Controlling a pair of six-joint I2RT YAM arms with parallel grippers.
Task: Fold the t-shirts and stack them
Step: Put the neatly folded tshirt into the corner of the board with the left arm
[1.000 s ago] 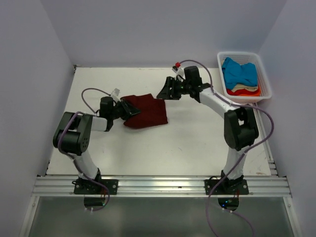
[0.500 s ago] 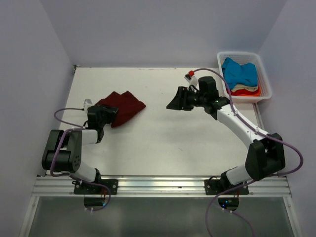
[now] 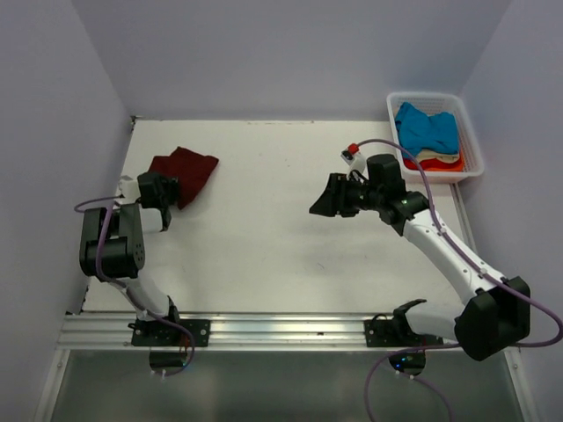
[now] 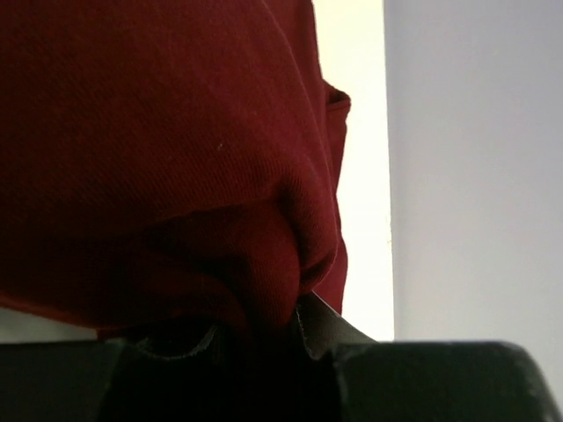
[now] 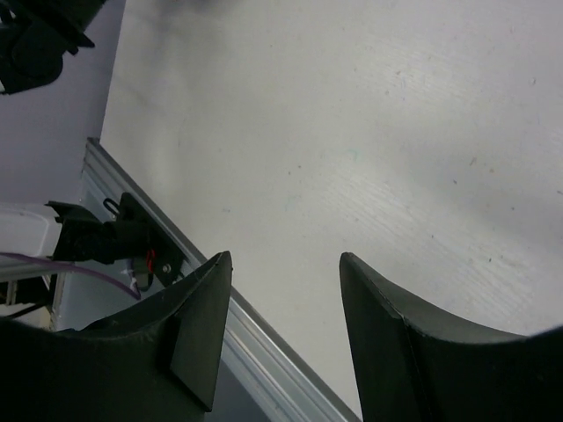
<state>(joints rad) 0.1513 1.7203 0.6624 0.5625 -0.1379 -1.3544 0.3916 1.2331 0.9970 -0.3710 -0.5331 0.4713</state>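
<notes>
Maroon shirt [image 3: 185,167] sits bunched at the far left of the table [image 3: 264,255]. Its long axis runs roughly left to right, and its near corner is drawn toward your left gripper [image 3: 164,192], which is clamped on that fold (the wrist view shows cloth wedged at the jaws). Your right gripper [image 3: 322,205] hangs over mid-table, jaws parted and empty. The tabletop is white and lightly scuffed, with pale lilac walls on three sides. A basket [image 3: 473,149] at the far right holds a blue shirt [image 3: 427,127].
</notes>
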